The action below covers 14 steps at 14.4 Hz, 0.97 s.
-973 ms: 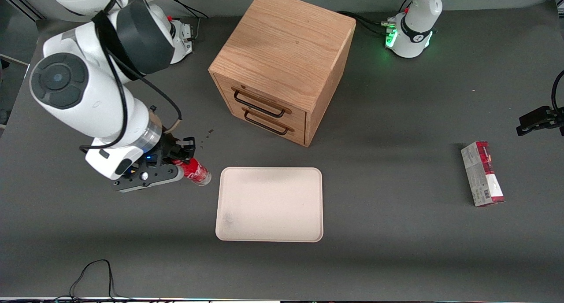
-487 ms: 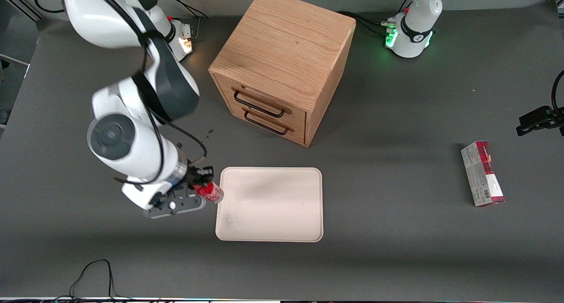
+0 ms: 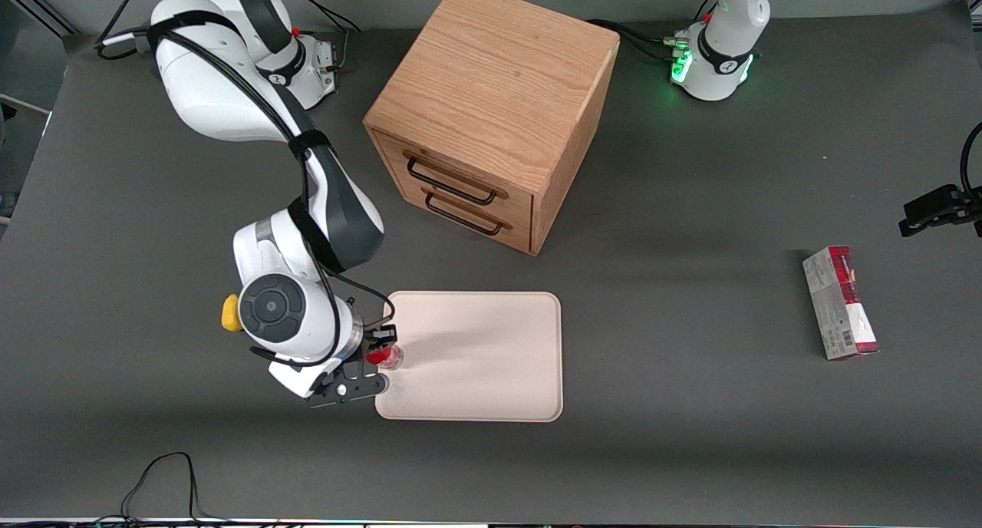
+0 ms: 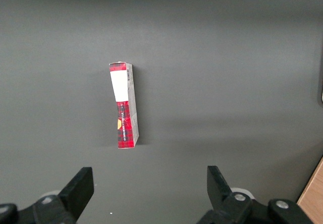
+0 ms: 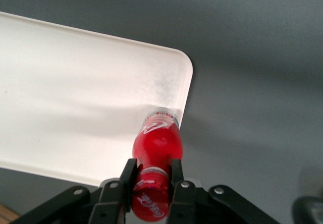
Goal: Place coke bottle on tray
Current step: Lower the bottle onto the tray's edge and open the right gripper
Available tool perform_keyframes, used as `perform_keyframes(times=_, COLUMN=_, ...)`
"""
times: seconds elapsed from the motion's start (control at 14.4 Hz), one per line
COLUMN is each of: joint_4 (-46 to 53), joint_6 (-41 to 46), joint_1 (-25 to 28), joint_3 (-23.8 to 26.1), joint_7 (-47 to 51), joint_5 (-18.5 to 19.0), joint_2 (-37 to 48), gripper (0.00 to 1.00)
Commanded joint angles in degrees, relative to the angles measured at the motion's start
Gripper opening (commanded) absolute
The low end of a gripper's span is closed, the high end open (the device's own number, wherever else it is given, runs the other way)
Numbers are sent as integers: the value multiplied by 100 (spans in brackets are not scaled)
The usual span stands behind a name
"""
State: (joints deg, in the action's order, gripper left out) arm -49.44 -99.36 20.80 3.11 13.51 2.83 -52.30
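One risk dominates: the coke bottle (image 3: 386, 356) sits over the very edge of the tray (image 3: 491, 336), at the tray's 9 o'clock side as the front view shows it, so a release here could drop its clear base onto or just inside the low rim and tip it out onto the tabletop (image 3: 690, 436). The claw (image 5: 154, 171) is pinched on the bottle's neck just under the red cap, both fingers (image 5: 127, 176) tight against it; a grip that high leaves the body free to swing, and a bottle let go while tilted would likely roll. In the right wrist view the base hangs close to the tray's rounded corner, whether touching or just above it cannot be told. Arm pose: forearm reaching down from the base toward the front camera, wrist bent so the claw points roughly downward beside the tray. Yellow lump (image 3: 230, 313) lies on the tabletop beside the wrist, well clear of the tray.
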Motion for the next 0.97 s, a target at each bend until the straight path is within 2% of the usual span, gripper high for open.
perform_keyframes(times=0.0, joint_4=119, joint_6=-171, joint_1=30, joint_3=-21, joint_7=29, joint_5=95, joint_2=-122, gripper=0)
perform_keyframes(times=0.7, joint_4=84, joint_6=-497, joint_1=118, joint_3=-12, joint_7=37, joint_5=95, joint_2=-272, gripper=0)
perform_keyframes(times=0.76, joint_4=84, joint_6=-497, joint_1=118, joint_3=-12, joint_7=98, joint_5=95, joint_2=-289, gripper=44)
perform_keyframes(times=0.83, joint_4=75, joint_6=-497, joint_1=118, joint_3=-12, joint_7=108, joint_5=95, joint_2=-289, gripper=99)
perform_keyframes(times=0.9, joint_4=84, joint_6=-488, joint_1=118, joint_3=-21, joint_7=125, joint_5=95, joint_2=-255, gripper=100)
